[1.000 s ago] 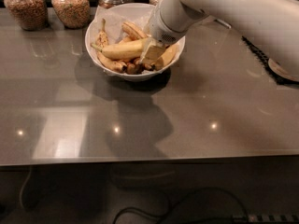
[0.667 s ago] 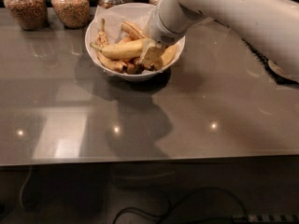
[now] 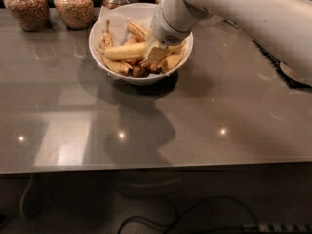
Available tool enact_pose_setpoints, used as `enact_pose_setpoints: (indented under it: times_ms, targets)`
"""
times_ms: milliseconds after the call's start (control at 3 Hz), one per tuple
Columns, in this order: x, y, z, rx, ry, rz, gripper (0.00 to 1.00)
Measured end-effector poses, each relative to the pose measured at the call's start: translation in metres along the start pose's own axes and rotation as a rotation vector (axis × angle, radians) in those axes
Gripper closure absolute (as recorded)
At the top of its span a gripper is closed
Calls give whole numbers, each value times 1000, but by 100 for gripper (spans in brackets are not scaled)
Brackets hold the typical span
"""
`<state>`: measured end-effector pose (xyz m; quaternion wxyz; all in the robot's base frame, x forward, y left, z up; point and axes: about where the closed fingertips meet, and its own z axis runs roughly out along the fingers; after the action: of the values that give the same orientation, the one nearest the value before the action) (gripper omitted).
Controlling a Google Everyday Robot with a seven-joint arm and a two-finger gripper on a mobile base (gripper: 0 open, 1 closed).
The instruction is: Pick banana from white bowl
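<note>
The gripper (image 3: pixel 156 53) is down inside the white bowl (image 3: pixel 91 43), which stands toward the back of the grey table (image 3: pixel 195 121). It sits at the right-hand end of the banana (image 3: pixel 126 51), probably because that end is the part least crowded by other fruit. The banana lies crosswise on top of the heap, stem pointing left, so it looks the easiest one to lift free. Shorter, browner bananas (image 3: pixel 138 30) lie under and behind it on crinkled white paper (image 3: pixel 119 21). The white arm (image 3: pixel 234 9) reaches in from the upper right and covers the bowl's far right rim. The wrist hides most of the gripper, so whether it has closed on the banana cannot be told. Grain-filled jars (image 3: pixel 73 5) behind the bowl are cut off at the top edge.
</note>
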<state>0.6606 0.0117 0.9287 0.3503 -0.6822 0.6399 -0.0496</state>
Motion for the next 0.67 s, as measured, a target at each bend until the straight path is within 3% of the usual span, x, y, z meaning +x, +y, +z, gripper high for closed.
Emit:
enact_pose_setpoints:
  times_ms: [333, 667]
  targets:
    - [-16, -7, -16, 8, -5, -49, 100]
    - [-29, -17, -39, 25, -5, -103, 100]
